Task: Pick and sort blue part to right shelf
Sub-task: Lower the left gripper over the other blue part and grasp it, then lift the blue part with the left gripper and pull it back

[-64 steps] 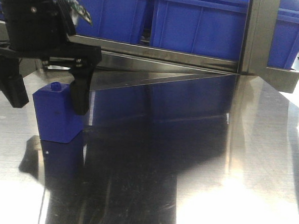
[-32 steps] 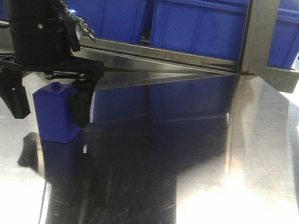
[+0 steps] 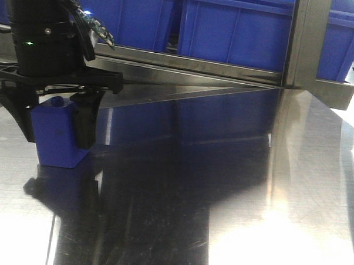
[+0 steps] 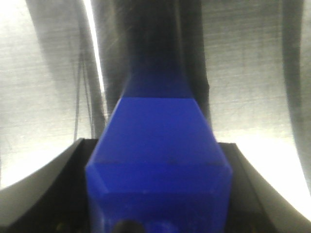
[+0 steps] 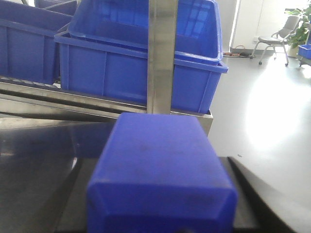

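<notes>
Since the earlier frames, left end effector [image 3: 55, 140] had narrowed its wide straddle and clamped blue part [image 3: 54, 124], part low at table [image 3: 250, 194], well apart from right shelf [image 3: 215, 66]; grasp apparently made, carry and placement outstanding.

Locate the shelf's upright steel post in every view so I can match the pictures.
Exterior front-facing: the upright steel post stands at the top right, blue bins behind it.
Left wrist-mounted: not in it; the blue part fills the middle.
Right wrist-mounted: top centre, blue bins behind it again.
Shared landmark: the steel tabletop, seen in all three.
</notes>
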### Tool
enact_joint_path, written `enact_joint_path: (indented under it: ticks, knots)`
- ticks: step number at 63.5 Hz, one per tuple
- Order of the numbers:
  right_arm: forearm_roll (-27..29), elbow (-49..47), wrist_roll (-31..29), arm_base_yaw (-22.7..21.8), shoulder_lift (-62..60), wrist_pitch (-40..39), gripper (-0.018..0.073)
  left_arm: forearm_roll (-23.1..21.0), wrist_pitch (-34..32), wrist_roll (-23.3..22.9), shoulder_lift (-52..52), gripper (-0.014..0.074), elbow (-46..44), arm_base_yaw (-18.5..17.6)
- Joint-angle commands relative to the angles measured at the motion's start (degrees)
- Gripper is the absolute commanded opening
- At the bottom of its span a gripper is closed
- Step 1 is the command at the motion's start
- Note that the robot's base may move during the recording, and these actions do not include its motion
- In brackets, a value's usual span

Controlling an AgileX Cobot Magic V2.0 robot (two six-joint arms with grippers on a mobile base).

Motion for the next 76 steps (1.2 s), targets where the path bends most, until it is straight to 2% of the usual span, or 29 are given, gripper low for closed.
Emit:
enact_joint_path:
  ticks: [1, 19, 26, 34, 41, 48, 59, 68, 76]
  knots:
    - [-0.78, -1.62, -0.27, -0.38, 0.49, -5.17, 0.0412, -0.54, 0.18, -0.58, -3.00, 0.0376, -1.77, -0.30]
    - [-0.78, -1.62, -0.27, -0.38, 0.49, -5.17, 0.0412, -2.34, -0.06, 0.50, -7.52, 0.0353, -1.77, -0.16]
    - [-0.78, -1.62, -0.27, -0.38, 0.49, -5.17, 0.0412, -7.26, -0.69, 8.89, -10.88, 0.0353, -0.87, 0.72]
    - [-0.78, -1.62, -0.27, -0.38, 0.49, -5.17, 0.0412, -16.90, -3.30, 25.67, -15.63, 0.0353, 3.05, 2.60]
    - [-0.78, -1.62, -0.27, -0.38, 0.49, -5.17, 0.0412, -21.04, -8.33, 36.88, -20.78, 0.0353, 8.13, 4.33]
    - [-0.78, -1.62, -0.27, -0.38, 0.49, -5.17, 0.0412, -21.81, -15.87, 41.63, -26.85, 0.0353, 14.03, 6.04]
    - [-0.78, -1.62, -0.27, -0.38, 0.49, -5.17, 0.0412, -22.45, -28.25, 41.14, -36.28, 0.0353, 23.58, 9.45]
    - [-0.78, -1.62, -0.27, -0.38, 0.49, -5.17, 0.0412, -21.83, -37.19, 33.65, -43.81, 0.0353, 31.20, 12.96]
    - [-0.78, -1.62, -0.27, -0.38, 0.49, -5.17, 0.0412, -19.59, -42.74, 29.60, -51.02, 0.0353, 38.16, 16.70]
